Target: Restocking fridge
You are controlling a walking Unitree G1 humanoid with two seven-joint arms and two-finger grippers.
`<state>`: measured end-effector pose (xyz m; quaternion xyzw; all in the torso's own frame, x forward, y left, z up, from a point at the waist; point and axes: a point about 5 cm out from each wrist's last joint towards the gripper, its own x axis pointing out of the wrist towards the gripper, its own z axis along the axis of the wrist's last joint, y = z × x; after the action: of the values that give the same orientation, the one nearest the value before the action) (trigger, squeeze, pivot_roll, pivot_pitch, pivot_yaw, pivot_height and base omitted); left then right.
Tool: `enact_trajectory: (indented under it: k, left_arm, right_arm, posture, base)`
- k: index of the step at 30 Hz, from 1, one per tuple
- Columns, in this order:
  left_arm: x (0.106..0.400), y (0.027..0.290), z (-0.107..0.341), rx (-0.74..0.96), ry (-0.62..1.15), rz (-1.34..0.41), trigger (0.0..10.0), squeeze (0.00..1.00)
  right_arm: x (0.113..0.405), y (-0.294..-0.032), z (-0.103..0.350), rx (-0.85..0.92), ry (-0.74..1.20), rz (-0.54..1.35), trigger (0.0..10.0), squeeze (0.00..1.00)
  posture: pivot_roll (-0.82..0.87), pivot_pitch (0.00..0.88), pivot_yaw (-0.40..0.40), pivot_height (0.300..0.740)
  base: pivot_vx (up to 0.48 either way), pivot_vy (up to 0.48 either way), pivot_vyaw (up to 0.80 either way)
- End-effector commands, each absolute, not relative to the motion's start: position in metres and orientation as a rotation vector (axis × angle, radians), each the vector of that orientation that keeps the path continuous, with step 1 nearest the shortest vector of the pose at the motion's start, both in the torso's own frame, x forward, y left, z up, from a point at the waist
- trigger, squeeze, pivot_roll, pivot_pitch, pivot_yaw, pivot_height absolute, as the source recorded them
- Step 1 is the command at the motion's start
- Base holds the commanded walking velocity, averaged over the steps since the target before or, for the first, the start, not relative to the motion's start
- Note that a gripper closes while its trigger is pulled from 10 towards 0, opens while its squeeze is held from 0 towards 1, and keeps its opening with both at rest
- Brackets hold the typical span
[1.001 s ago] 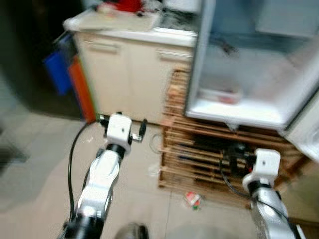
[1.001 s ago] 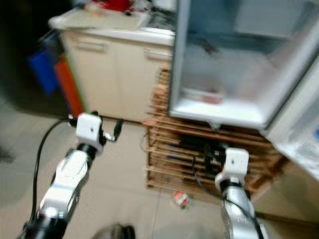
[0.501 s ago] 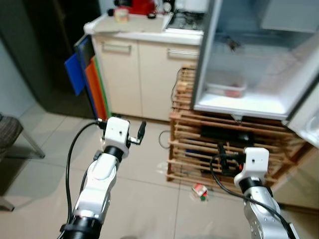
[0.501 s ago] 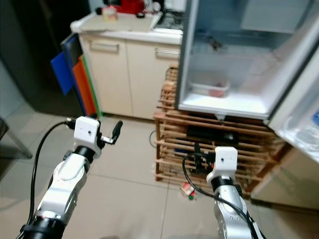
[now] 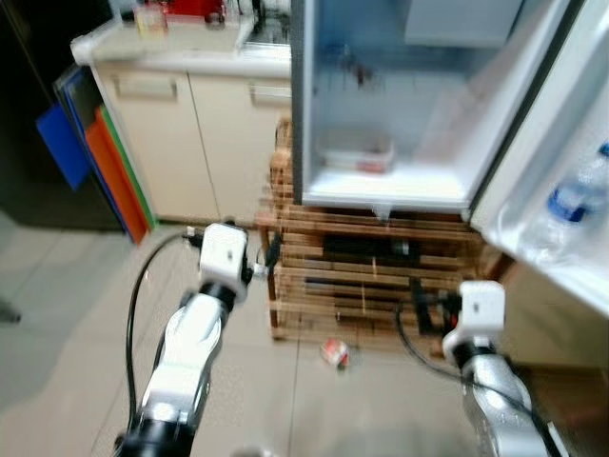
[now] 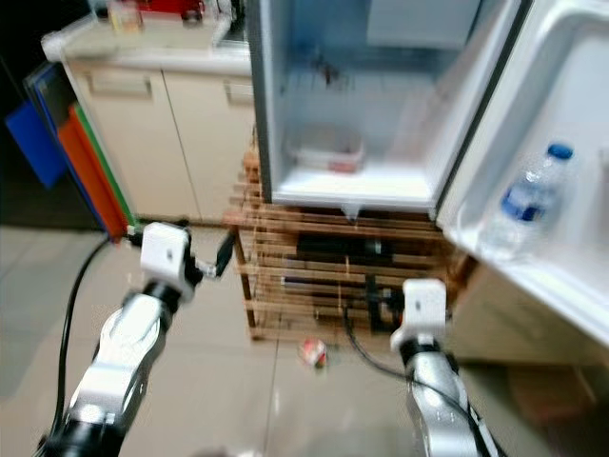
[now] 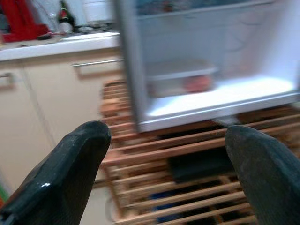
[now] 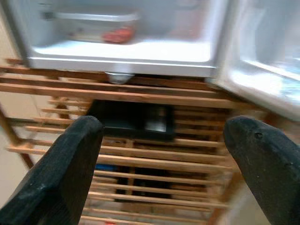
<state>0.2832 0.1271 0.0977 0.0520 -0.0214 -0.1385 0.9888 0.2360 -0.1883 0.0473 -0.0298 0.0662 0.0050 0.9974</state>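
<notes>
The fridge (image 5: pixel 381 95) stands open on a slatted wooden stand (image 5: pixel 324 286). A clear lidded container (image 5: pixel 355 152) with something red inside sits on its bottom shelf (image 5: pixel 423 181). In the open door (image 6: pixel 571 114) on the right, a water bottle (image 6: pixel 523 200) with a blue label leans in the door shelf. My left gripper (image 7: pixel 168 136) is open and empty, held out in front of the stand's left end. My right gripper (image 8: pixel 161 131) is also open and empty, and faces the stand below the fridge.
A small carton (image 5: pixel 334 353) lies on the tiled floor before the stand. A cream cabinet (image 5: pixel 190 124) with a worktop adjoins the fridge on the left. Blue, orange and green boards (image 5: pixel 95 162) lean against its side. A black box (image 8: pixel 131 123) sits inside the stand.
The view has swung right and the fridge now sits nearer the centre. The open door with the bottle has come into sight. Both arms keep the same pose, grippers open.
</notes>
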Motion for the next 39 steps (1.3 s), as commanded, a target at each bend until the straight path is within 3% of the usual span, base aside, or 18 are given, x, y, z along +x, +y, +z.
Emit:
enact_trajectory:
  k: [1, 15, 27, 34, 39]
  left_arm:
    - [0.284, 0.122, 0.103, 0.099, -0.07, -0.294, 10.0, 0.0]
    - [0.284, 0.12, 0.103, 0.079, -0.075, -0.31, 10.0, 0.0]
    - [0.286, 0.124, 0.101, 0.07, -0.069, -0.284, 10.0, 0.0]
    - [0.291, 0.128, 0.103, 0.077, -0.069, -0.274, 10.0, 0.0]
    - [0.293, 0.13, 0.101, 0.085, -0.054, -0.257, 10.0, 0.0]
  right_arm:
    - [0.237, -0.194, 0.049, -0.066, 0.128, -0.003, 10.0, 0.0]
    - [0.234, -0.198, 0.047, -0.061, 0.129, 0.003, 10.0, 0.0]
    - [0.185, -0.215, -0.008, -0.11, 0.391, 0.093, 10.0, 0.0]
    - [0.17, -0.253, -0.042, -0.195, 0.629, -0.014, 10.0, 0.0]
    - [0.158, -0.285, -0.054, -0.373, 0.816, -0.085, 10.0, 0.0]
  posture:
    - [0.06, 0.0, 0.01, 0.74]
    - [0.05, 0.0, 0.007, 0.74]
    - [0.04, 0.0, 0.015, 0.74]
    - [0.05, 0.0, 0.025, 0.74]
    - [0.06, 0.0, 0.028, 0.74]
  base:
    - [0.0, -0.48, 0.0]
    - [0.0, -0.44, 0.0]
    - [0.0, 0.0, 0.0]
    - [0.0, 0.0, 0.0]
    - [0.0, 0.0, 0.0]
